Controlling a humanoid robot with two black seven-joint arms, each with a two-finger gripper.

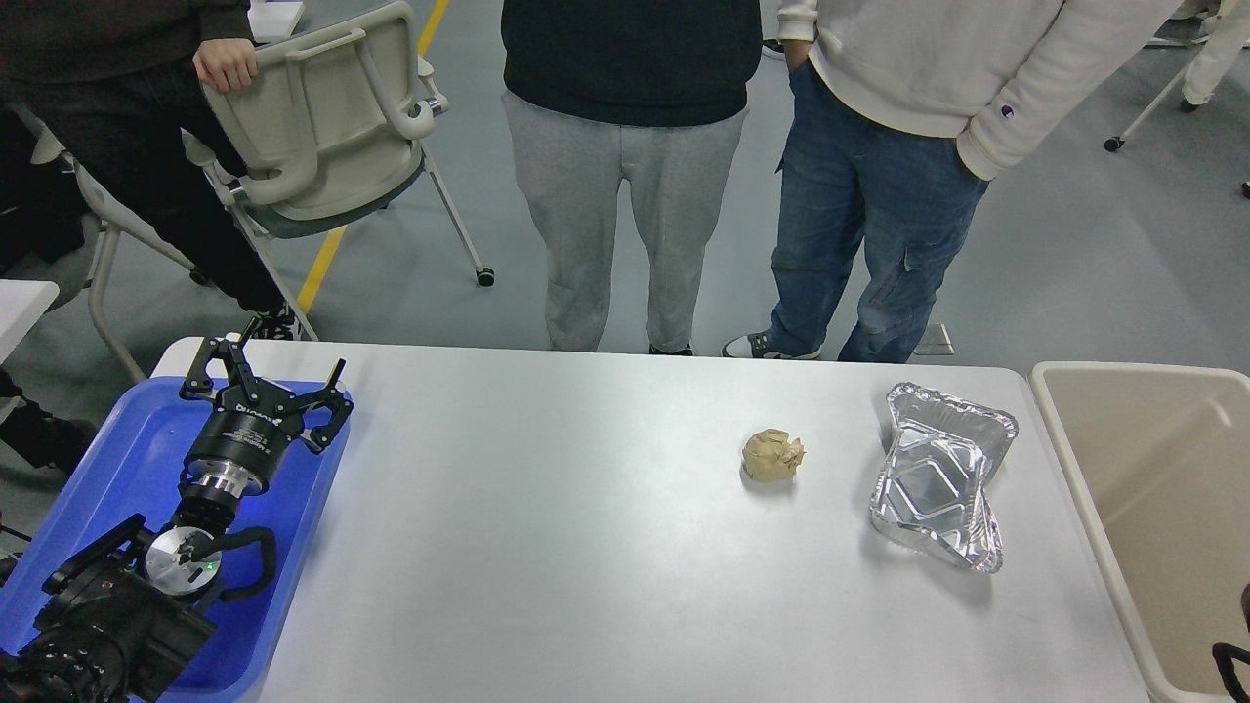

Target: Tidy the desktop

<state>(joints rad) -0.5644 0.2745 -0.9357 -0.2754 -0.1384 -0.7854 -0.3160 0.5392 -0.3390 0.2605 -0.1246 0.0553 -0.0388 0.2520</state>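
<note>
— So, where's the left gripper?
— Over the blue tray at the desktop's left edge, fingers spread, empty.
— And the rest?
— Paper wad right of centre; crumpled foil pan near the right edge, bin beyond. Right gripper unseen.

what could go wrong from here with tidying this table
The crushed foil container is thin and bent, so a pinch may crumple it further or slip off. It lies beside the beige bin, so a push could slide it off the desktop edge. The left gripper, open over the blue tray, is far from the crumpled paper ball.
</note>
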